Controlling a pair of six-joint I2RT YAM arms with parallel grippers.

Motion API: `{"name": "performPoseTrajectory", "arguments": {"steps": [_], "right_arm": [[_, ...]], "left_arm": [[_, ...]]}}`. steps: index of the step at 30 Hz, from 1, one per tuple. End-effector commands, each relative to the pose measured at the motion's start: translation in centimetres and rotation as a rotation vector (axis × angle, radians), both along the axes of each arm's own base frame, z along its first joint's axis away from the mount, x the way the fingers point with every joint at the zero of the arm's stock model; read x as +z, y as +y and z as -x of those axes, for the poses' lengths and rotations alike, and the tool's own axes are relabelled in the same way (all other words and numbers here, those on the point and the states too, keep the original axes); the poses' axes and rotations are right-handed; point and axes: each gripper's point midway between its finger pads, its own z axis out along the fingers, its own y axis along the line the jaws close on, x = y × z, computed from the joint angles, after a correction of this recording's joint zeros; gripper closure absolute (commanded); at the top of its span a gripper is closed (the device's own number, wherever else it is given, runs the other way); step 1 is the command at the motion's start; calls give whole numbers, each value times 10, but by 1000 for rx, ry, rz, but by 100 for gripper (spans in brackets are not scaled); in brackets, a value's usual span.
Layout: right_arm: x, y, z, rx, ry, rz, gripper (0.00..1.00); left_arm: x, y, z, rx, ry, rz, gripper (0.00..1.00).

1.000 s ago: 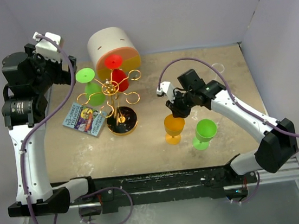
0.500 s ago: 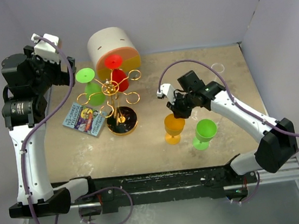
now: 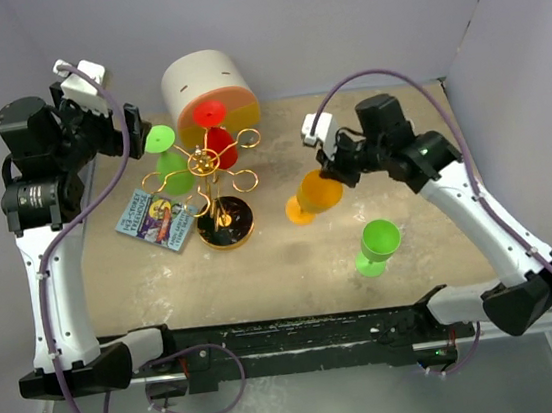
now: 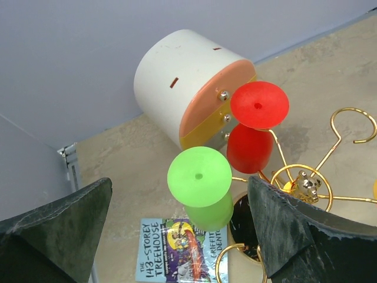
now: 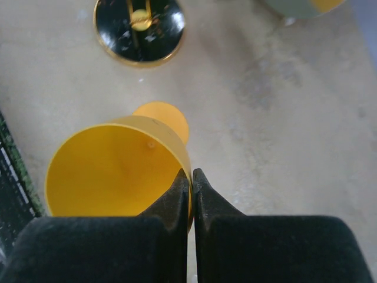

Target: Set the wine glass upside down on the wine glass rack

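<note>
Since a second ago, the right end effector (image 3: pixel 329 174) has lifted the orange wine glass (image 3: pixel 315 193) off the tabletop (image 3: pixel 295 280) and carried it up and toward the wine glass rack (image 3: pixel 212 164). The glass now hangs tilted in the air, with its foot pointing down and left toward the rack and a faint shadow on the surface below. It sits just to the right of the rack's outer ring loops, not touching them.

From the right wrist, the right end effector (image 5: pixel 191 177) is pinched tight on the rim of the orange wine glass (image 5: pixel 112 171), with one finger inside the bowl and one outside. The black base of the wine glass rack (image 5: pixel 139 23) lies beyond the foot.

The left end effector (image 3: pixel 134 135) has drifted slightly left and holds nothing. In its own view the left end effector (image 4: pixel 179 183) stands wide open above the wine glass rack (image 4: pixel 306 184).

Two glasses already hang upside down on the rack: a green glass (image 4: pixel 199 177) and a red glass (image 4: pixel 259 105). A cream-and-orange cylinder (image 4: pixel 188 76) lies on its side behind them, and a children's book (image 4: pixel 179 256) lies flat beside the base. A second green glass (image 3: pixel 376 244) stands upright on the tabletop near the right arm, in the same spot as before.
</note>
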Motion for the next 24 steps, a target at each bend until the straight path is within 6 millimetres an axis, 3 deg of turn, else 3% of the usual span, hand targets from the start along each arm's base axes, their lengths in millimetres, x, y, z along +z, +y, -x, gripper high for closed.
{"name": "performPoseTrajectory", "arguments": {"steps": [1,6,11,15,24], "right_arm": [[82,-15,-16,-41,-196,-95,100],[160,-36,-26,-140,-373,-192,100],[225,-42,-25,-205,-508,-310,100],[261,-48,-38,-299,-570,-382,100],[312,-33,-46,-288,-615,-550,100]], "left_arm": [[37,-6,5,-42,-100,64,1],[43,-14,7,-78,-93,121,1],[49,-25,10,-125,-90,161,1],[56,-43,9,-159,-94,150,1],[50,-99,-1,-353,7,313,1]]}}
